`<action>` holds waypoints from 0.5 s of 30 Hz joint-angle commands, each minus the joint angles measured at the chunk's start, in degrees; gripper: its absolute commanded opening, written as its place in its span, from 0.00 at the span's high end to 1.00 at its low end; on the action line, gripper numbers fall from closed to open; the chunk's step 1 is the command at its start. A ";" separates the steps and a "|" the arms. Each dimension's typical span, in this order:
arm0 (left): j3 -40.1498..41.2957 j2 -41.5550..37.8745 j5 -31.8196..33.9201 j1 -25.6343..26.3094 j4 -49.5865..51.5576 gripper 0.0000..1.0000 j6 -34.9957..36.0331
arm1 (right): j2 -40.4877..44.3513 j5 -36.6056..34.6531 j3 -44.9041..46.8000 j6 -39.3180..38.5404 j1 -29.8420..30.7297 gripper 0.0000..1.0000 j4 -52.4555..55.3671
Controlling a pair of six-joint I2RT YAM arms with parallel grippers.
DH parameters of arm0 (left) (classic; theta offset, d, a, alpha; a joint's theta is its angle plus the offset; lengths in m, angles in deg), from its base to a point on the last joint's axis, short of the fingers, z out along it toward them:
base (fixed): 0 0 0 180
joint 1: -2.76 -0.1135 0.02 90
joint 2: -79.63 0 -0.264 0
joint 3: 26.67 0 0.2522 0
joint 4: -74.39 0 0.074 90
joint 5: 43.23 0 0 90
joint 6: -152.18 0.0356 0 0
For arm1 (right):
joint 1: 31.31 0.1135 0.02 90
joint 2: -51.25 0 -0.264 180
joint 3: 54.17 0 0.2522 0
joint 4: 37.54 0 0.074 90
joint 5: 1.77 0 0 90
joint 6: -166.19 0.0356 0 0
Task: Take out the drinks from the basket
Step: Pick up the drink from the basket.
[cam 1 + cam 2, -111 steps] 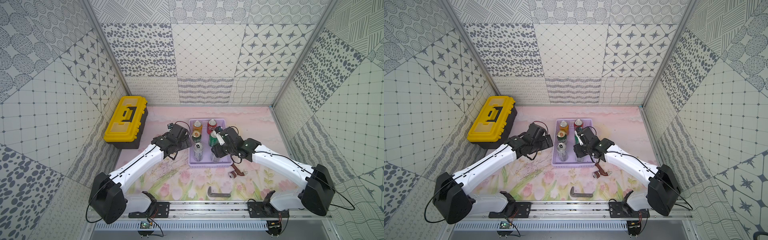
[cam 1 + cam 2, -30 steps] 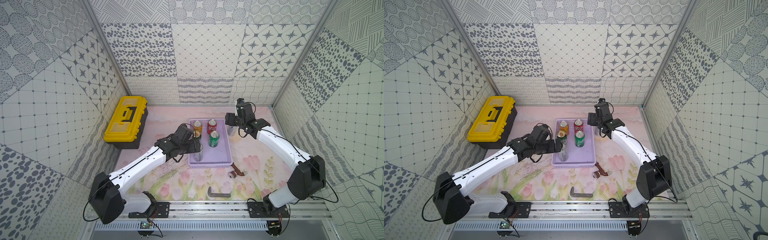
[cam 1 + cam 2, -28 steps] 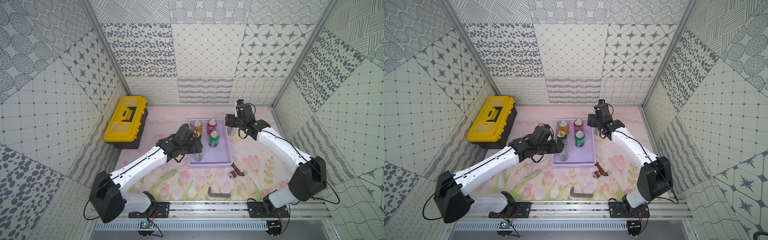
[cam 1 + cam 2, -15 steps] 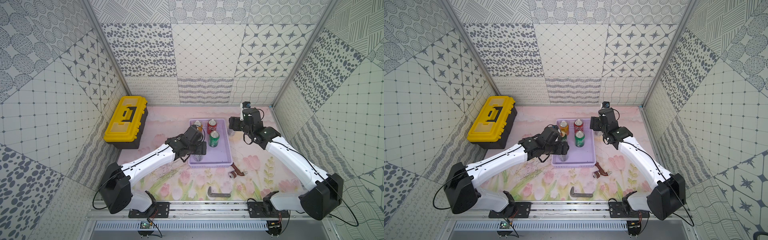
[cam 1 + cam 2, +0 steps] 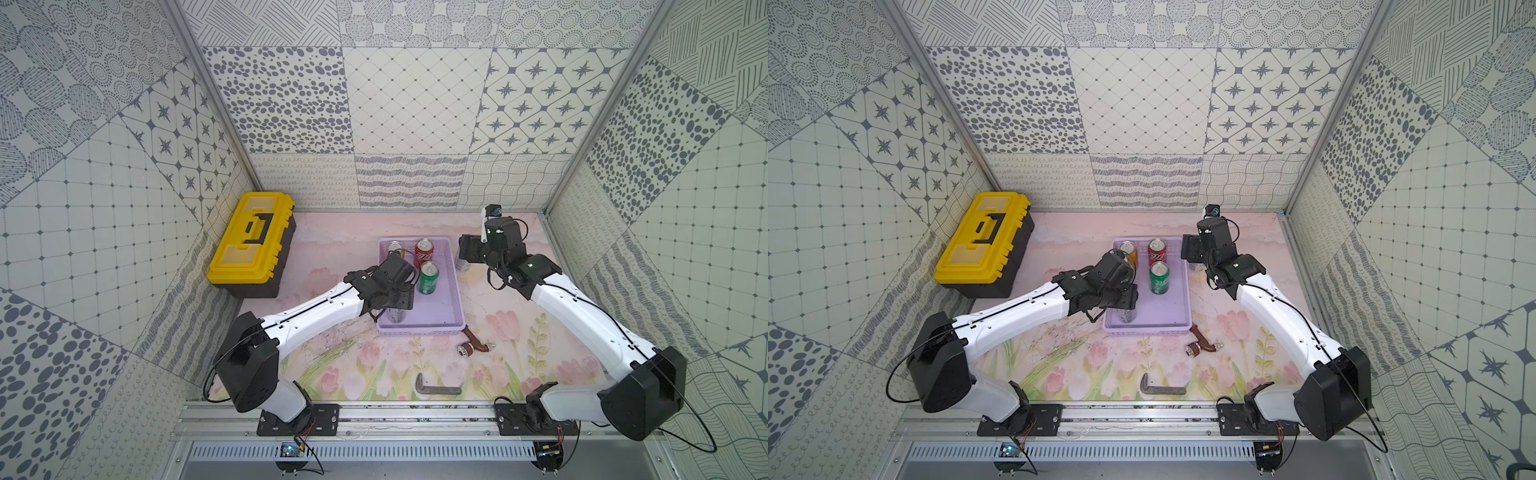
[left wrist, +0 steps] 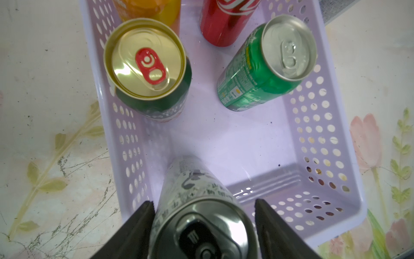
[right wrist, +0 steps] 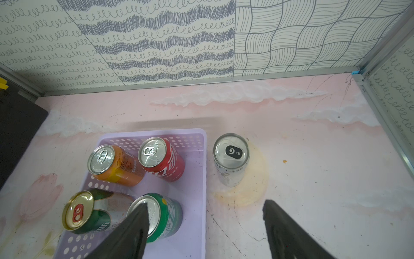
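Your left gripper (image 6: pixel 203 201) straddles the slim silver-white can (image 6: pixel 190 177), which stands upright in the lavender basket (image 6: pixel 313 134), in the corner nearest the left arm's base. The jaws are parted on either side of the can top. One finger looks to be touching and the other shows a sliver of gap, so there's no firm hold yet. Centre the can so both pads land together, squeeze on the body below the rim, and don't tip it. Lift straight up until the base clears the basket wall, then go sideways. Watch the dark green gold-topped can (image 6: pixel 145 60) just beyond along the same wall. The bright green can (image 6: pixel 268 71), red can (image 6: pixel 226 22) and orange can (image 6: pixel 147 9) are further in. Your right gripper (image 7: pixel 205 204) hangs empty with jaws wide over the table. The other slim can (image 7: pixel 230 157) stands outside, just beside the basket, so don't bump it.
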 commanded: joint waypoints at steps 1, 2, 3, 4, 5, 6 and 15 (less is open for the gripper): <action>-1.14 1.38 1.85 0.33 3.96 0.27 0.29 | 0.56 -1.17 0.84 -0.37 0.29 0.16 -1.92; -1.05 1.38 1.78 0.33 3.96 0.28 0.19 | 0.63 -1.28 0.93 -0.37 0.29 0.16 -1.96; -0.97 1.29 1.68 0.33 3.77 0.33 0.20 | 0.68 -1.35 0.98 -0.46 0.30 0.16 -2.01; -1.05 1.12 1.67 0.33 3.65 0.38 0.19 | 0.57 -1.41 0.96 -0.46 0.33 0.16 -2.01; -1.18 0.82 1.67 0.33 3.57 0.42 0.22 | 0.57 -1.38 1.03 -0.46 0.29 0.16 -2.04; -1.38 0.62 1.76 0.33 3.65 0.46 0.23 | 0.52 -1.37 1.03 -0.38 0.37 0.16 -2.18; -6.33 -3.76 3.07 0.33 6.70 0.54 0.49 | 0.61 -1.55 1.25 -0.19 0.36 0.16 -2.48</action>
